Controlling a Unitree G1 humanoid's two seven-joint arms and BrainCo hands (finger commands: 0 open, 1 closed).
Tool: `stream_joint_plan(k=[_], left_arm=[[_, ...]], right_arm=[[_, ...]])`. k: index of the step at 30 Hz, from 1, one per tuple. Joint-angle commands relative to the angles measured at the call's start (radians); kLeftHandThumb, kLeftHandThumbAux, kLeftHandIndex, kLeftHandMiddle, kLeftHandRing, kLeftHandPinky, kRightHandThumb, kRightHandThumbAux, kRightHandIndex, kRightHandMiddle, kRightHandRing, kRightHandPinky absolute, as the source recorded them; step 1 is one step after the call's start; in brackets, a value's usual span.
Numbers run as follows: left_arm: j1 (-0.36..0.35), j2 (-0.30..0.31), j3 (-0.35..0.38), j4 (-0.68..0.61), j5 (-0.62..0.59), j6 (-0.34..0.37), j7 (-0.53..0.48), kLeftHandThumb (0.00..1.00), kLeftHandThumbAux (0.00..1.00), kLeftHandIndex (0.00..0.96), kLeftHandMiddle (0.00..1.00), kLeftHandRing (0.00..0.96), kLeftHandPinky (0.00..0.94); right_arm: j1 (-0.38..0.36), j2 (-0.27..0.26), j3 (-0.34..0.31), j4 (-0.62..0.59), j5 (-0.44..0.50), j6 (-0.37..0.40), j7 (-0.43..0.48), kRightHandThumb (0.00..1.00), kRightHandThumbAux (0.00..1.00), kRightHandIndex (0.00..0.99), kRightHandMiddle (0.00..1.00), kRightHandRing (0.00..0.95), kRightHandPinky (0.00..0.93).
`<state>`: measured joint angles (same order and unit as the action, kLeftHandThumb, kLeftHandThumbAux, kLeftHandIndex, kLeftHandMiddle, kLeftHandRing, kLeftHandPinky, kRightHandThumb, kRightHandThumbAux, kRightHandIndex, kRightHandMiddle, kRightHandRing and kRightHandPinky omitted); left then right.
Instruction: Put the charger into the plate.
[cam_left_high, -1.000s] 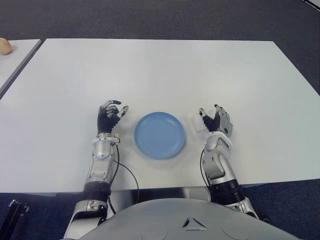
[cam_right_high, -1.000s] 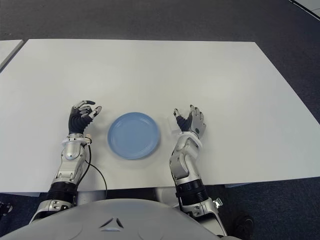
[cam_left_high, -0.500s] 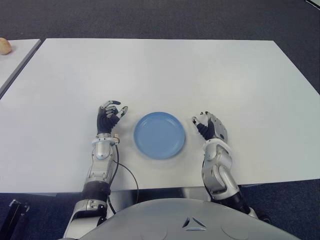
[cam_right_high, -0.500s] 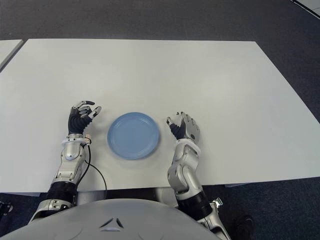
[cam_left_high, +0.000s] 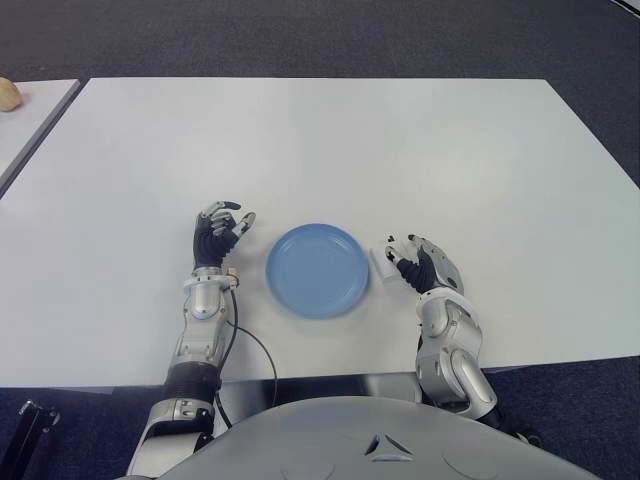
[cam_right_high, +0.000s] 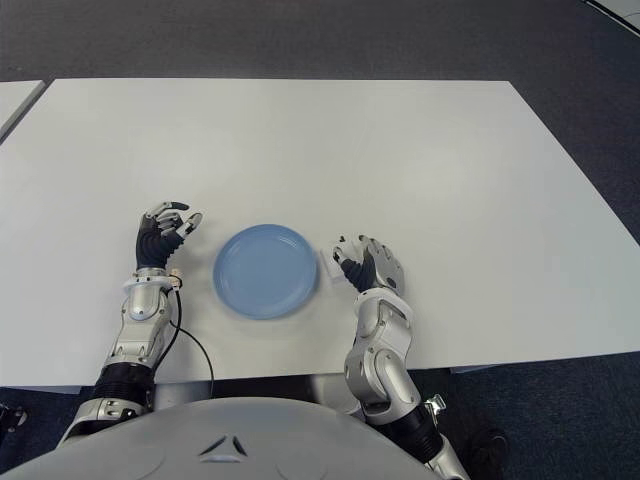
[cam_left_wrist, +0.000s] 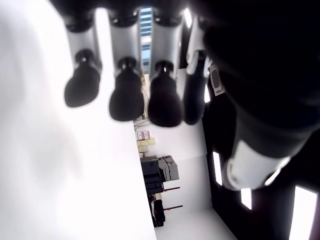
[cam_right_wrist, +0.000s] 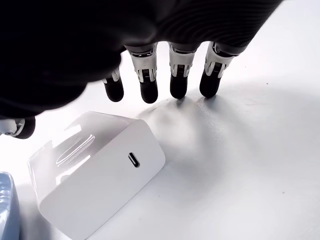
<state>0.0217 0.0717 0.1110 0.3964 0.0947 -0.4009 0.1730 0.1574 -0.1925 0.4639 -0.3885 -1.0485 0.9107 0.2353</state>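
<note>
A round blue plate lies on the white table, with nothing in it. A small white charger block lies on the table just right of the plate's rim. My right hand is palm down beside and over the charger. In the right wrist view its fingertips touch the table just past the charger, and the thumb sits on the charger's other side. The fingers are spread, not closed on it. My left hand shows left of the plate, fingers loosely curled and holding nothing.
A thin black cable runs along my left forearm near the table's front edge. A second white table adjoins at the far left with a small tan round object on it. Dark carpet surrounds the tables.
My right hand has drawn back toward me and turned palm down, its fingers coming over the charger. The left hand and the plate have not moved.
</note>
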Motion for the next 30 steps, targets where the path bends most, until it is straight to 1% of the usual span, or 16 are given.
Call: stream_joint_plan(k=[1,14,21,30], left_arm=[[0.002,-0.005,0.005,0.012,-0.003,0.006,0.011,0.704,0.721,0.438,0.785,0.774,0.757],[0.016,-0.022,-0.002,-0.005,-0.002,-0.008,0.013,0.703,0.72,0.439,0.799,0.782,0.761],[0.015,-0.029,0.001,-0.002,-0.007,-0.021,0.011,0.704,0.719,0.439,0.792,0.775,0.756],[0.018,-0.03,0.001,-0.01,0.001,-0.008,0.017,0.705,0.72,0.439,0.788,0.774,0.755]], right_arm=[[0.031,-0.006,0.01,-0.015,-0.015,0.009,0.041,0.45,0.178,0.0,0.0,0.0,0.0],[0.055,-0.028,0.012,-0.037,-0.075,0.0,0.116,0.455,0.186,0.0,0.0,0.0,0.0],[0.049,-0.033,-0.002,0.009,-0.098,0.002,0.128,0.463,0.208,0.0,0.0,0.0,0.0],[0.044,-0.027,-0.012,0.047,-0.148,0.026,0.156,0.476,0.213,0.0,0.0,0.0,0.0]])
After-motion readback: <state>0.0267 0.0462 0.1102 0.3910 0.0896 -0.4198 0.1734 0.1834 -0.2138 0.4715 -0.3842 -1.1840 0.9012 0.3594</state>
